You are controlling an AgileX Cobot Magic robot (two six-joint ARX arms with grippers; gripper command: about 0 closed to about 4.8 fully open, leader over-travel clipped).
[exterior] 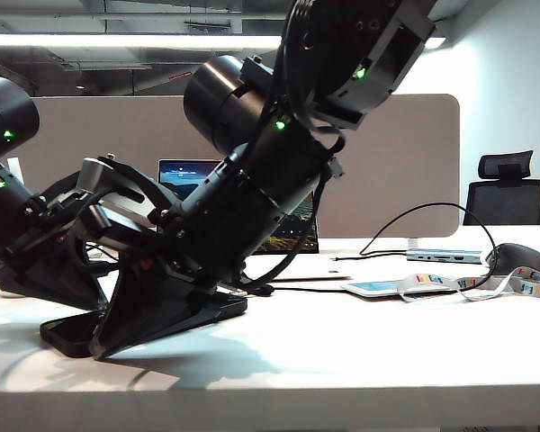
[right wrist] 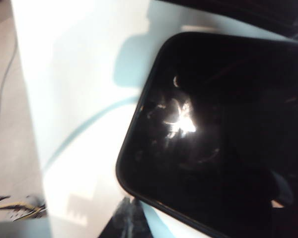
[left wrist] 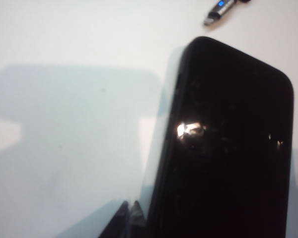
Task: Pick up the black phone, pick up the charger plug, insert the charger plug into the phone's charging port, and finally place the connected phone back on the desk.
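The black phone [left wrist: 228, 148] lies flat on the white desk [left wrist: 69, 129], screen glossy with a glare spot. My left gripper [left wrist: 129, 210] is shut and empty, its tips low over the desk just beside the phone's long edge. The charger plug [left wrist: 219, 11], silver-tipped with a small blue light, lies on the desk beyond the phone's short end. My right gripper [right wrist: 130, 208] is shut and empty too, next to a rounded corner of the phone [right wrist: 223, 134]. In the exterior view both arms crowd low over the phone [exterior: 61, 337] at the left. The charging port does not show.
A laptop [exterior: 187, 175] stands before the taupe divider [exterior: 405, 153]. To the right lie a pale phone [exterior: 378, 288], a lanyard [exterior: 513, 283], a silver hub [exterior: 445, 256], a dark rounded object [exterior: 522, 259] and looping black cable [exterior: 432, 211]. The desk edge [right wrist: 27, 124] runs close to my right gripper.
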